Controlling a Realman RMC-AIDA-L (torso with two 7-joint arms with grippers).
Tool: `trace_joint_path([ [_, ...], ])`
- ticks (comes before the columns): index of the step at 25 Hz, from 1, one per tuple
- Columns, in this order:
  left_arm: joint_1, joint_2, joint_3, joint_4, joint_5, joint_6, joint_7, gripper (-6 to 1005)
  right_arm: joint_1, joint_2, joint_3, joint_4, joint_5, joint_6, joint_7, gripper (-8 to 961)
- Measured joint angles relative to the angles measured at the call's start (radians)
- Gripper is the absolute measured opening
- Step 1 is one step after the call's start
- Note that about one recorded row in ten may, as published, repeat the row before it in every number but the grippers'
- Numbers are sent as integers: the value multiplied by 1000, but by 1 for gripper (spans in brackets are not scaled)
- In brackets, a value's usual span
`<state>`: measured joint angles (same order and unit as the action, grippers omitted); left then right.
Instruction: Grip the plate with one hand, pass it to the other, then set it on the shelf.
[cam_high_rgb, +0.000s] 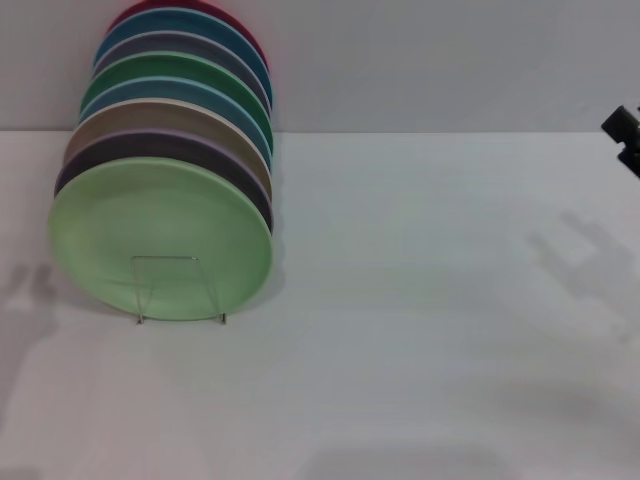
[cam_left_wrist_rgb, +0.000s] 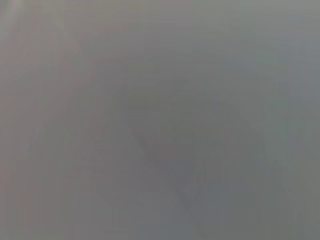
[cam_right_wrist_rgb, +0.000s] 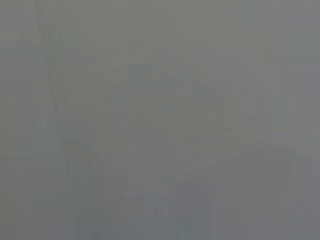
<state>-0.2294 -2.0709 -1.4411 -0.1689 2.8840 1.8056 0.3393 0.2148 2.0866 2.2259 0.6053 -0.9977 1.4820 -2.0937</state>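
The pale mint-green plate stands on edge at the front of a leaning row of plates at the table's left. It rests in the small thin wire shelf, whose bent legs show in front of its lower rim. A black part of my right gripper shows at the far right edge of the head view, raised and far from the plate. My left gripper is out of view; only a shadow falls at the left edge. Both wrist views show plain grey and nothing else.
Behind the mint plate lean several more plates: a lilac purple one, a tan one, blue ones, an emerald-green one and a red one at the back. The white table stretches to the right, with a pale wall behind.
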Motion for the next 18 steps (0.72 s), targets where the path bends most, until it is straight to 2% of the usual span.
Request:
trace_joint_path([
  [4, 7, -1, 9, 28, -3, -22, -127, 314, 25, 2, -3, -89, 59, 0, -161, 701],
  [8, 11, -2, -58, 30, -53, -77, -346, 411, 54, 5, -5, -176, 123, 3, -279, 701],
  [10, 11, -4, -66, 32, -73, -110, -388, 460, 64, 5, -5, -201, 138, 5, -309, 701],
  [14, 9, -4, -61, 37, -82, -187, -405, 460, 69, 6, -5, -221, 148, 6, -349, 701],
  [18, 13, -6, -58, 40, -76, -190, -399, 460, 68, 6, 0, -229, 149, 6, -350, 701],
])
